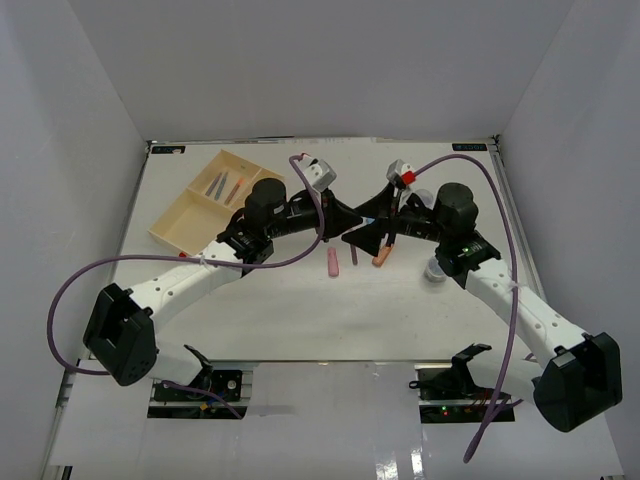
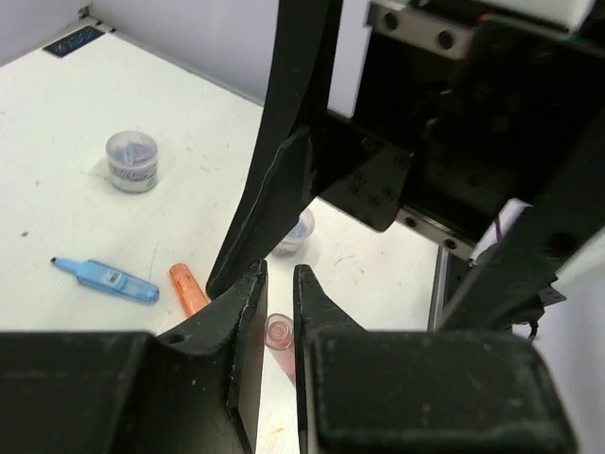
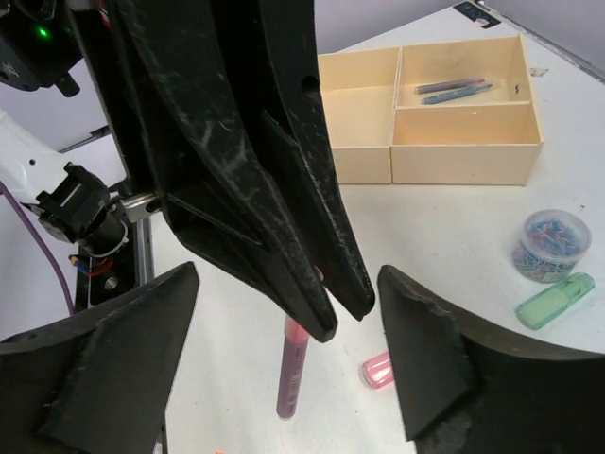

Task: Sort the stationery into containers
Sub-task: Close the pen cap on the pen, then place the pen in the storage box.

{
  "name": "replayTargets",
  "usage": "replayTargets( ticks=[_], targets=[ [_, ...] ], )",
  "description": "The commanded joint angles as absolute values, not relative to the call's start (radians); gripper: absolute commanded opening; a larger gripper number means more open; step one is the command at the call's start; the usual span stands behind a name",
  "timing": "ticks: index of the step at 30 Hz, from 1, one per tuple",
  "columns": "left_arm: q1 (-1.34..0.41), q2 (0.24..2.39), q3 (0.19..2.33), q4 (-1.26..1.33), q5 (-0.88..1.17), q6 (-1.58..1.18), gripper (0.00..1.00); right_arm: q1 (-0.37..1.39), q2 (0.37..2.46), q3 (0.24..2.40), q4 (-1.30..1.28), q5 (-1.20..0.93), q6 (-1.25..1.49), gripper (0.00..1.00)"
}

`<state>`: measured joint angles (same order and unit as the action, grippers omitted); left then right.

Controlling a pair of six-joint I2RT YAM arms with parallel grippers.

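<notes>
The cream tray (image 1: 183,222) sits at the far left of the tabletop (image 1: 300,312); one end compartment holds thin pens (image 3: 454,88) lying side by side along its length. The left pincer (image 2: 274,284) is clenched shut, its tips between the spread, released jaws of the right pincer (image 3: 284,284). Below them a pink pen (image 3: 288,369) lies lengthwise beside a pink marker (image 3: 378,369); a jar of clips (image 3: 551,244) and a green marker (image 3: 555,300) lie nearer the tray

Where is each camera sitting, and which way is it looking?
Top: high behind the arms, looking down on the table; both arms show.
Left wrist: on the left arm, looking past the shut left fingers at the blue marker.
Right wrist: on the right arm, looking between the open right fingers at the tray.
Shared: top view shows that tray too.
</notes>
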<state>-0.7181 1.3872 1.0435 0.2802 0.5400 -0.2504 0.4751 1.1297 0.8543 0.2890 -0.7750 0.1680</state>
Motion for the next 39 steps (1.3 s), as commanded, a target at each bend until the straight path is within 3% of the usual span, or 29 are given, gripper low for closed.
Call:
replayTargets(
  ticks=[1,11,19,24,39],
  targets=[
    [-0.723,1.394,1.077,0.222,0.465,-0.227,0.00,0.471,1.083,0.830,0.302,-0.727,0.132,0.85],
    [-0.628,1.420,1.175,0.028,0.194,-0.123,0.00,0.469,0.947,0.756,0.124,-0.626,0.089,0.98],
    [-0.400,1.529,1.388,-0.219,0.077,0.133,0.00,0.469,0.845,0.715,0.002,-0.551,0.049,0.92],
    [-0.310,1.653,1.508,-0.238,-0.020,0.267,0.00,0.469,0.819,0.658,0.003,-0.529,0.071,0.90],
    [-0.140,2.008,1.787,-0.334,-0.060,0.411,0.00,0.469,0.847,0.604,0.005,-0.540,0.100,0.90]
  ],
)
